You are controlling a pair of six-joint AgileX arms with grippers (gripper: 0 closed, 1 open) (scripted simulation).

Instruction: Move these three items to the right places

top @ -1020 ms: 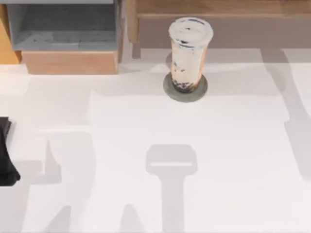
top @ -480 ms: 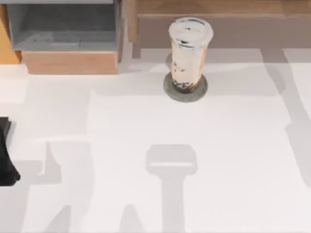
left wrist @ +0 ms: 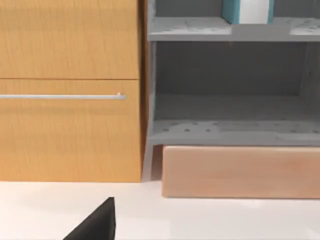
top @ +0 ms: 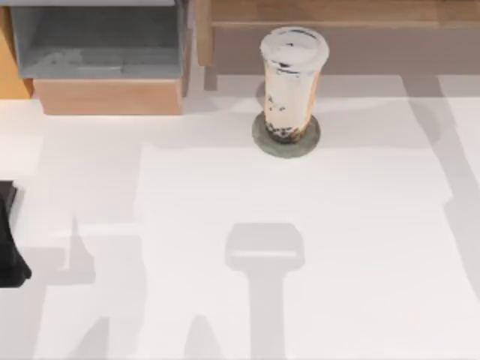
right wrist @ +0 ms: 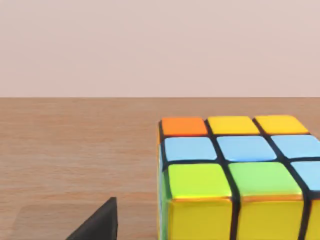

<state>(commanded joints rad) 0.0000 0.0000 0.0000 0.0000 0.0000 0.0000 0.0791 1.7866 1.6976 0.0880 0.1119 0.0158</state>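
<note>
The milk tea cup (top: 291, 84) stood upright on the grey coaster (top: 286, 136) in the upper middle of the top view, so that item looked placed. A colourful puzzle cube (right wrist: 235, 175) sat on a wooden shelf (right wrist: 75, 150) in the right wrist view, seemingly put away too. A teal and white box (left wrist: 248, 11) stood on the upper level of the grey shelf unit (left wrist: 230, 132); whether it was the third item I could not tell.

The cup was tall and clear, with beige tea, dark pearls at the bottom and a white lid. The coaster was a flat stone-textured disc, slightly wider than the cup's base.

The left end effector (top: 9, 240) sat at the left edge of the white surface (top: 225, 195), well apart from the cup; whether it was open or closed I could not tell. The right end effector (right wrist: 97, 222) faced the cube, its state equally unclear.
</note>
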